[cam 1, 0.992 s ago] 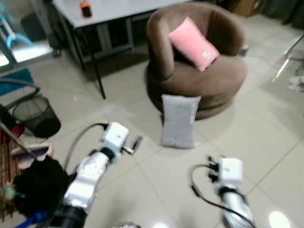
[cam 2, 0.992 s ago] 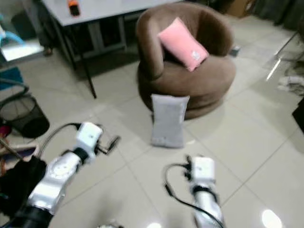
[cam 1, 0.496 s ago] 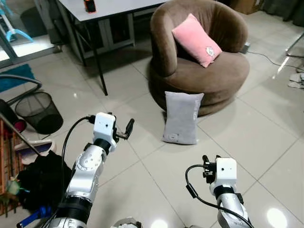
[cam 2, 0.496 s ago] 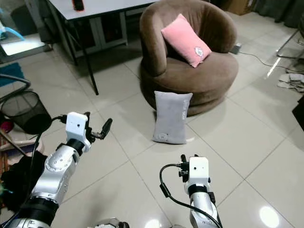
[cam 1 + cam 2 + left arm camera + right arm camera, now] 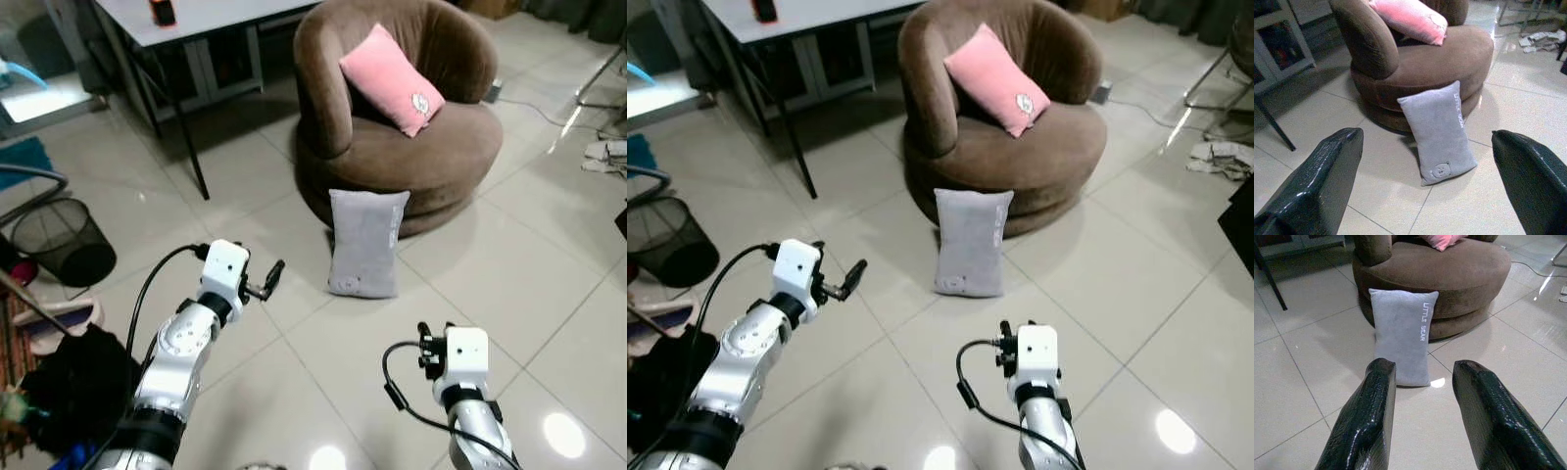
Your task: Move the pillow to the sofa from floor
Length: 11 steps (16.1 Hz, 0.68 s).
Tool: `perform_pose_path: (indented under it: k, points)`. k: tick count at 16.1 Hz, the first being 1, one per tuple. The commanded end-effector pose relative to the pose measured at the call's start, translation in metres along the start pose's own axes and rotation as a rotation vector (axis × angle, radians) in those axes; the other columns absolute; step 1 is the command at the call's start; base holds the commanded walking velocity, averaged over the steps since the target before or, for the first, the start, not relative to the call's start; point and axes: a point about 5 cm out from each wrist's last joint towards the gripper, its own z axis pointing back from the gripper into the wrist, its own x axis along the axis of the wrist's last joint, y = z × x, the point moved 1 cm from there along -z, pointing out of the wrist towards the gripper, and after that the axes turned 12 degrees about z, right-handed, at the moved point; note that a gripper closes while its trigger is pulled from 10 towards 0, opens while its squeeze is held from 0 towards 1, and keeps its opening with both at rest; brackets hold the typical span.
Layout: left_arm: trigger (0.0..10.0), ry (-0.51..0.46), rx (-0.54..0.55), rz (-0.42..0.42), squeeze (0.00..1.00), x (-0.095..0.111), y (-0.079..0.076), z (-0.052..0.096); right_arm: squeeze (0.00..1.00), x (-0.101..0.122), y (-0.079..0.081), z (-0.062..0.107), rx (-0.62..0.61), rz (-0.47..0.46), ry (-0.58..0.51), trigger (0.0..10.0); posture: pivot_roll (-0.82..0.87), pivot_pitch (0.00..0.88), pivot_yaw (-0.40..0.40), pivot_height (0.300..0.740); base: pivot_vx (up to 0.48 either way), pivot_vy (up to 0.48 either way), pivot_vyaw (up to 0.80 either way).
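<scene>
Above bare tile, the left gripper (image 5: 276, 275) is hovering with its hard black fingers spread wide and the right gripper (image 5: 1422, 396) is hanging lower with fingers parted, neither grasping anything, both apparently aiming for a two-sided pickup. Ahead, apart from both, the grey pillow (image 5: 366, 243) is standing upright on the glossy floor (image 5: 549, 255), leaning on the round brown sofa (image 5: 411, 147), soft and rectangular. A pink pillow (image 5: 390, 78) is already resting on the plush seat.

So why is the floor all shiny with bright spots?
In the left eye view, ceiling lights bounce off the glossy floor tiles as white glare. In the right wrist view, a small bright spot sits beside the grey pillow, and the sofa casts a soft shadow.
</scene>
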Motion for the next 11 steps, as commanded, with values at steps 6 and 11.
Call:
perform_pose_path:
  k: [6, 11]
  points:
    - [10.0, 0.026, -0.009, 0.078, 0.0, -0.013, -0.002, 0.007, 0.0, 0.002, -0.001, -0.002, -0.005, 0.006, -0.018, 10.0, 0.04, 0.045, 0.058, 0.74, 0.477, 0.0, 0.0]
    - [10.0, 0.063, 0.078, 0.245, 0.0, -0.043, 0.007, 0.033, 0.0, 0.012, -0.002, -0.009, 0.002, -0.019, -0.056, 10.0, 0.05, 0.025, 0.037, 0.74, 0.454, 0.0, 0.0]
